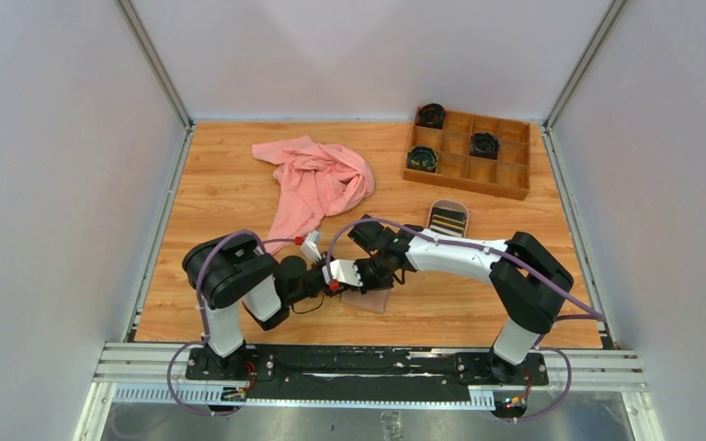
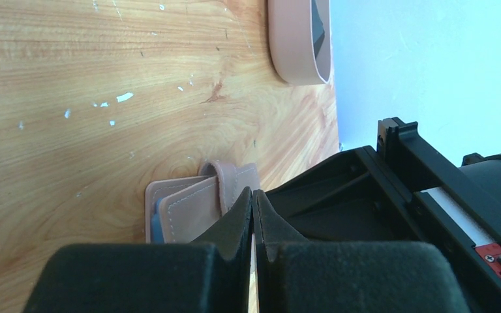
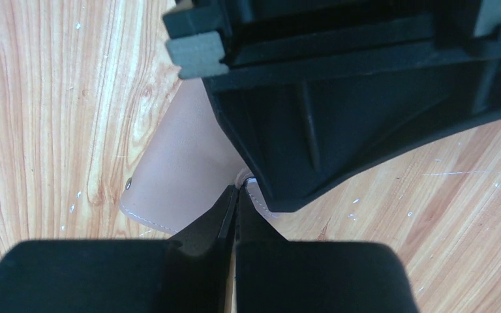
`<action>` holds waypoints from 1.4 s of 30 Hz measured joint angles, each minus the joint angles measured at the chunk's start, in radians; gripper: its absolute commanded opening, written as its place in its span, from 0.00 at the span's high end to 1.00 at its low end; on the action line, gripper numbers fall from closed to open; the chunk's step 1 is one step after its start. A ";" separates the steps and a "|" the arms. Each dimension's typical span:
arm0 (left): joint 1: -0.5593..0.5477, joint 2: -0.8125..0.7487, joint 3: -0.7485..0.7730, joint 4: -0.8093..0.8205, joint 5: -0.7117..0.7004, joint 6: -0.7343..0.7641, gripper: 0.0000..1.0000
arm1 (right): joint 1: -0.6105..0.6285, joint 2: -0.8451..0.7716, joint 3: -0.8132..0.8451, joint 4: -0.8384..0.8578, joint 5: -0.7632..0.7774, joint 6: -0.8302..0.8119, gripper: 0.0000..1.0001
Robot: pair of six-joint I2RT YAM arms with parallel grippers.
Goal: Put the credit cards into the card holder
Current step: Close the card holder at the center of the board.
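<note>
The card holder [image 2: 182,218] seemed light, floppy; left gripper [image 2: 253,195] was clamped shut, apparently on its strap, right gripper [image 3: 237,190] closed at its edge.

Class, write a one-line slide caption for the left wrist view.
Left gripper, jaws shut, pinches the strap of the tan card holder on the wooden table.

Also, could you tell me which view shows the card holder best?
Left wrist: the card holder shows its stacked flaps, strap and blue lining. Right wrist shows one tan flap with a stud, partly hidden; top external shows just a sliver.
</note>
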 measured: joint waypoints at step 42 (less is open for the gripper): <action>-0.013 -0.051 0.058 -0.221 0.016 0.070 1.00 | 0.106 -0.006 -0.008 -0.002 0.179 -0.073 0.78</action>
